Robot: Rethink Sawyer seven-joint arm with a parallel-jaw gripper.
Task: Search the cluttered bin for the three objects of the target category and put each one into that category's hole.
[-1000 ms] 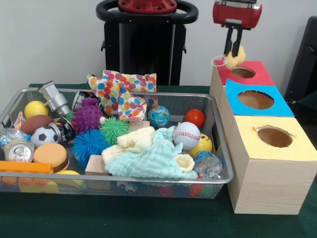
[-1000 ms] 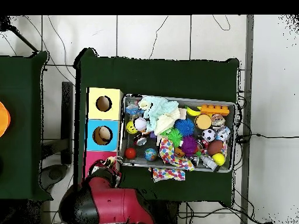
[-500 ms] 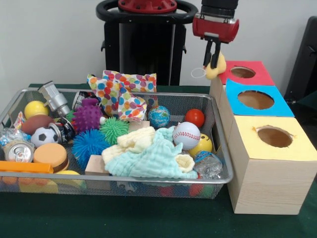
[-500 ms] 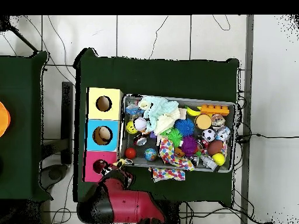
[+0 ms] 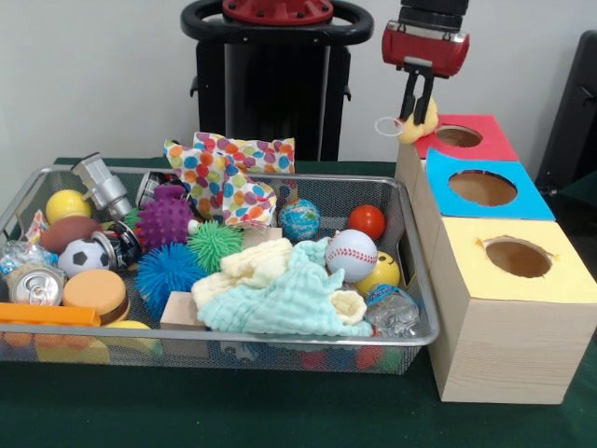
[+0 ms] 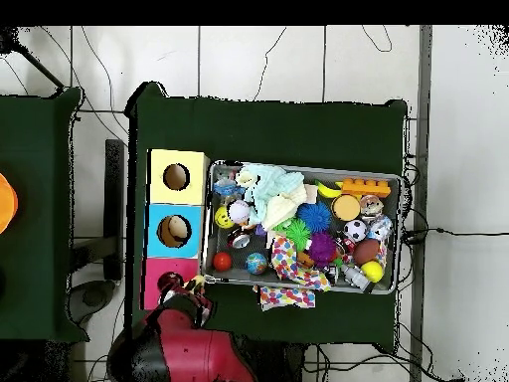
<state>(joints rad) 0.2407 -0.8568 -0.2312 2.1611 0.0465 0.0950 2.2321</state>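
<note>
My gripper (image 5: 411, 110) hangs just left of the red-topped box (image 5: 485, 147), above the bin's far right corner. It is shut on a small yellow toy (image 5: 424, 122) with a thin white ring on its left side. The toy sits beside the red box's round hole (image 5: 458, 136), not over it. In the overhead view the gripper (image 6: 191, 294) is at the edge of the red box (image 6: 159, 288), between box and bin. The blue-topped box (image 5: 482, 210) and yellow-topped box (image 5: 550, 280) follow in a row toward the front.
The wire mesh bin (image 5: 233, 337) holds a baseball (image 5: 352, 254), red ball (image 5: 367, 221), globe ball (image 5: 299, 219), spiky balls, pale cloths (image 5: 280, 294), a soccer ball (image 5: 84, 257), a can (image 5: 34, 284) and dotted fabric (image 5: 229, 177). A black stand (image 5: 270, 75) rises behind the bin.
The gripper, still holding the yellow toy, swung left off the red box's hole toward the bin, then came back a little to the right and slightly up.
</note>
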